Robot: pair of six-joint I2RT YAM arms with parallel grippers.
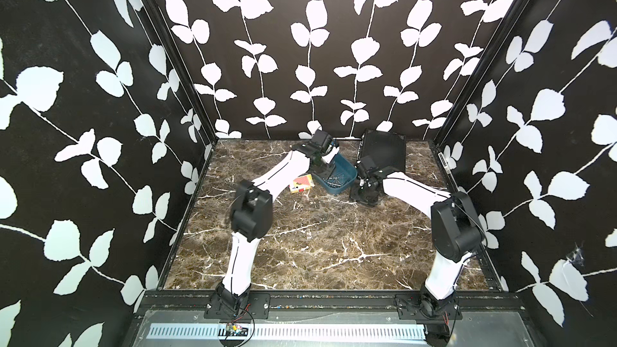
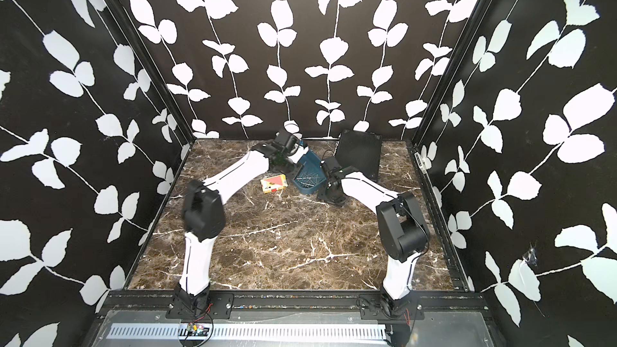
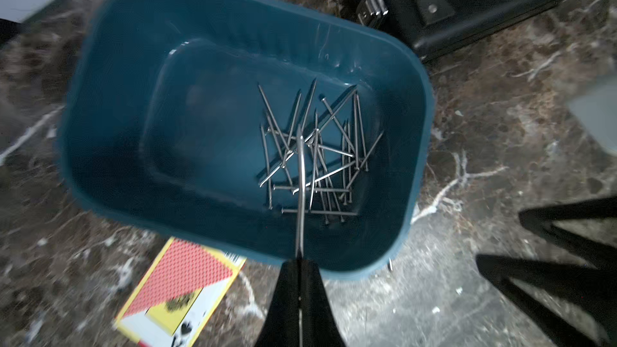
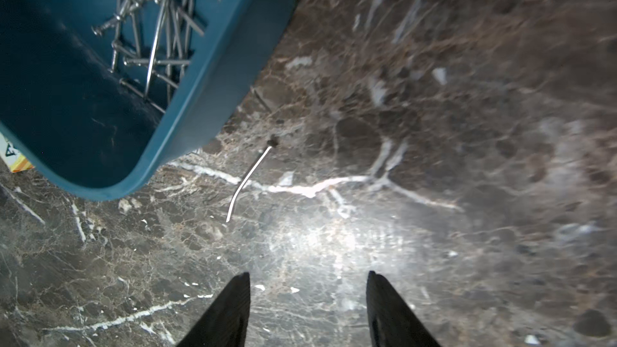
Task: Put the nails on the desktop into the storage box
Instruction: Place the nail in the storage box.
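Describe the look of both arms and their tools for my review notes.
The left arm and right arm have white links, each with a thin black line, and boxy black joint housings. Red and black wires trail at the bases. The left tool and right tool have black, tapering fingers.

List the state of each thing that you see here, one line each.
storage box, on the desktop, holds a pile of nails
left tool, shut on one nail above the storage box
right tool, open and empty
loose nail, lying on the desktop beside the storage box
card box, lying flat
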